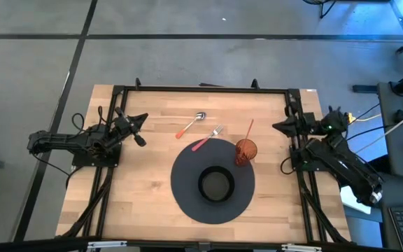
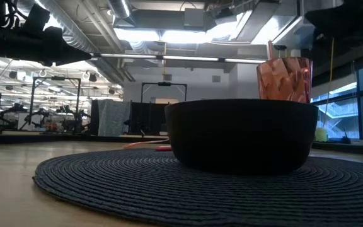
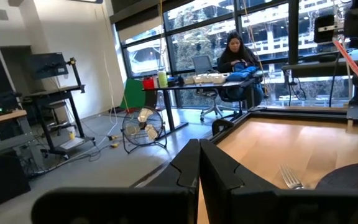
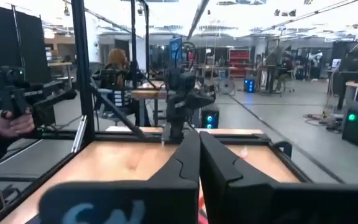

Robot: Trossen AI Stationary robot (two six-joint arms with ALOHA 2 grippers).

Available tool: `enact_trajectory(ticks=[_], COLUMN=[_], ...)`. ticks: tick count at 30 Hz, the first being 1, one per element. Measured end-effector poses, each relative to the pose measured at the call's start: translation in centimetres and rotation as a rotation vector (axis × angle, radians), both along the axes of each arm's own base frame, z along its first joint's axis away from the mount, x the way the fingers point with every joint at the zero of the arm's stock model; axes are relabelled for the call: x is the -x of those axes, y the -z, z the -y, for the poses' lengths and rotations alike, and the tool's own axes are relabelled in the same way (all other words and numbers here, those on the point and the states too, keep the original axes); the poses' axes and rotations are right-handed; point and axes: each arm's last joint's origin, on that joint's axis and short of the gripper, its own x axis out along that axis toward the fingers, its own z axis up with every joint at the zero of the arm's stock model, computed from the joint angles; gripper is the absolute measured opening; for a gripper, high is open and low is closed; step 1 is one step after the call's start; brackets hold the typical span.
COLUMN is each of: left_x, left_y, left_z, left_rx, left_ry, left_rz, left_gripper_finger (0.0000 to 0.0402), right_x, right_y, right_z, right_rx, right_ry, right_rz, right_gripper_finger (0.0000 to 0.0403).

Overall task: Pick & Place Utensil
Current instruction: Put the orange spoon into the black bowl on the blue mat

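Note:
A spoon with an orange handle (image 1: 191, 124) and a fork with a pink handle (image 1: 207, 138) lie flat on the wooden table, just beyond a round dark placemat (image 1: 187, 203). The fork's handle end reaches the mat's rim. A black bowl (image 1: 215, 184) and an orange see-through cup (image 1: 245, 151) stand on the mat. A thin red straw (image 1: 250, 129) leans out of the cup. My left gripper (image 1: 144, 117) is shut at the table's left edge. My right gripper (image 1: 277, 127) is shut at the right edge. Both are raised, pointing level, and hold nothing.
A black frame (image 1: 201, 89) runs round the table's far and side edges. Bare wood lies left of the mat. In the left wrist view a person (image 3: 236, 53) sits at a desk beyond the table. A person's hand (image 4: 8, 121) shows in the right wrist view.

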Motion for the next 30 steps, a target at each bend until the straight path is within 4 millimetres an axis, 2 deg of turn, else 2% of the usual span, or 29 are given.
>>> enact_trajectory(ticks=[4, 7, 14, 17, 23, 30], left_x=[0.0, 0.0, 0.0, 0.0, 0.0, 0.0], left_y=[0.0, 0.0, 0.0, 0.0, 0.0, 0.0], left_z=[0.0, 0.0, 0.0, 0.0, 0.0, 0.0], left_rx=[0.013, 0.013, 0.014, 0.019, 0.019, 0.019], left_ry=[0.002, 0.001, -0.015, -0.014, -0.014, -0.014], left_rz=[0.011, 0.011, 0.01, 0.014, 0.015, 0.014], left_gripper_finger=[0.0003, 0.0003, 0.0003, 0.0003, 0.0003, 0.0003], right_x=[0.5, 0.3, -1.3, -1.4, -1.5, -2.1], right_y=[-0.1, 0.9, 5.8, 5.6, 4.8, 5.4], right_z=[-0.8, -1.0, -0.6, -0.7, -1.6, -2.4], right_rx=[0.031, 0.04, 0.022, 0.011, 0.044, 0.093], right_ry=[0.025, -0.009, -0.094, -0.051, -0.129, -0.112], right_rz=[0.043, 0.049, 0.048, 0.045, 0.113, 0.074], right_gripper_finger=[0.0, 0.0, 0.0002, 0.0003, 0.0002, 0.0001])
